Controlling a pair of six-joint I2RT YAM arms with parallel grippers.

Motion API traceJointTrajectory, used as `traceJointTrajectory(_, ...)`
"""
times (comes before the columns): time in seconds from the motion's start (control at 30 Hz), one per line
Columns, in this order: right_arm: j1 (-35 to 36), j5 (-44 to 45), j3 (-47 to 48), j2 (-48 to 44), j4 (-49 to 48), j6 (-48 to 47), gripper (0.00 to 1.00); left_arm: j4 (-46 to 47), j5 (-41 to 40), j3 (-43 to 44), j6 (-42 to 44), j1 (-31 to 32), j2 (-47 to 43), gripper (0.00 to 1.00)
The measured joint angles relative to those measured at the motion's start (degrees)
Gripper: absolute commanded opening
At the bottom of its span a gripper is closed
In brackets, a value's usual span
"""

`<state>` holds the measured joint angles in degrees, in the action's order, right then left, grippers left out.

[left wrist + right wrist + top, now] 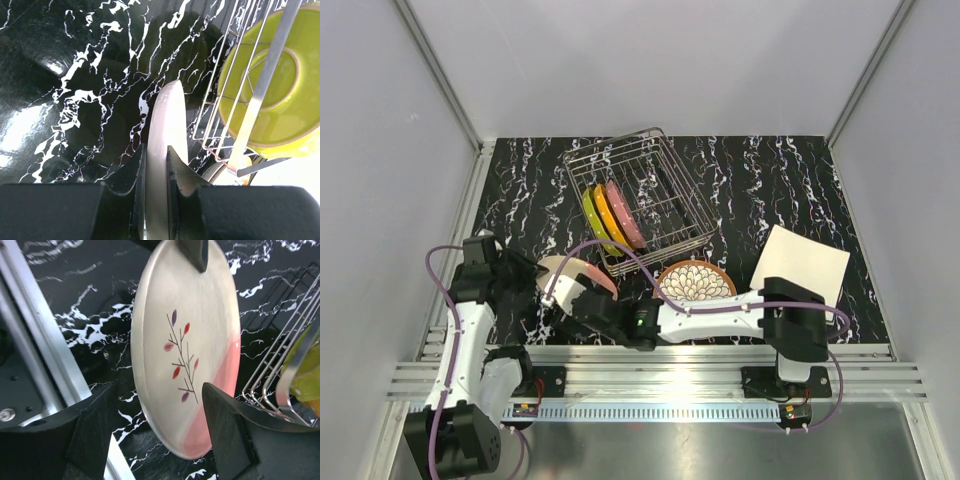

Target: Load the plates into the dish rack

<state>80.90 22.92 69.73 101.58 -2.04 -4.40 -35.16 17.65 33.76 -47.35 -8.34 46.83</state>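
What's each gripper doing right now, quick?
Left gripper: shut on the cream plate with a pink patch, gripping its rim.
Right gripper: open, holding nothing, one finger on either side of that plate.

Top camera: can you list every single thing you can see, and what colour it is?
rack: one, silver wire, back middle of table.
green plate: one, lime-green, standing in rack, leftmost.
orange plate: one, orange, standing in rack, middle.
pink plate: one, pink, standing in rack, rightmost.
cream plate: one, cream with pink patch, upright by rack's front-left corner.
petal plate: one, white, brown rim, flat before rack.
square plate: one, white, flat at table's right.
table: one, black with white veins, under everything.
left gripper: one, black, shut on cream plate's edge.
right gripper: one, black, open, straddling cream plate.
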Motion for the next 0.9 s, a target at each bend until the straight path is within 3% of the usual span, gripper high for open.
traceJointTrajectory(0.2, 0.04, 4.50, 2.19, 6.19, 0.76, -0.81, 0.52, -3.10, 0.33, 1.84, 0.92, 0.02, -1.38, 0.07)
traceJointTrajectory(0.27, 0.20, 6.19, 2.47, 6.80, 0.85, -1.75, 0.36, -3.65, 0.22, 2.54, 0.96, 0.02, -1.81, 0.08)
traceJointTrajectory(0.4, 2.08, 10.56, 3.02, 6.82, 1.16, -6.36, 0.13, -6.14, -0.76, 3.65, -2.51, -0.13, -1.77, 0.11)
traceJointTrajectory(0.47, 2.89, 11.50, 3.02, 6.82, 1.38, -8.22, 0.00, -7.74, -1.33, 3.72, -4.11, -0.11, -1.73, 0.21)
traceJointTrajectory(0.53, 3.26, 12.22, 2.99, 6.67, 1.81, -8.59, 0.00, -8.72, -1.20, 3.76, -4.11, -0.13, -1.73, 0.28)
traceJointTrajectory(0.67, 2.03, 10.23, 1.55, 3.67, 2.01, -4.52, 0.00, -6.47, 2.40, 5.44, -0.94, -0.17, -1.73, 0.74)
traceJointTrajectory(0.77, 1.16, 8.35, -0.39, -0.42, 2.51, -2.08, 0.00, -4.85, 4.00, 9.64, 1.99, -0.02, -1.42, 0.91)
traceJointTrajectory(0.9, 0.90, 6.73, -1.53, -6.25, 3.39, -0.44, 0.00, -4.07, 3.82, 16.26, 5.81, 0.00, 0.02, 0.99)
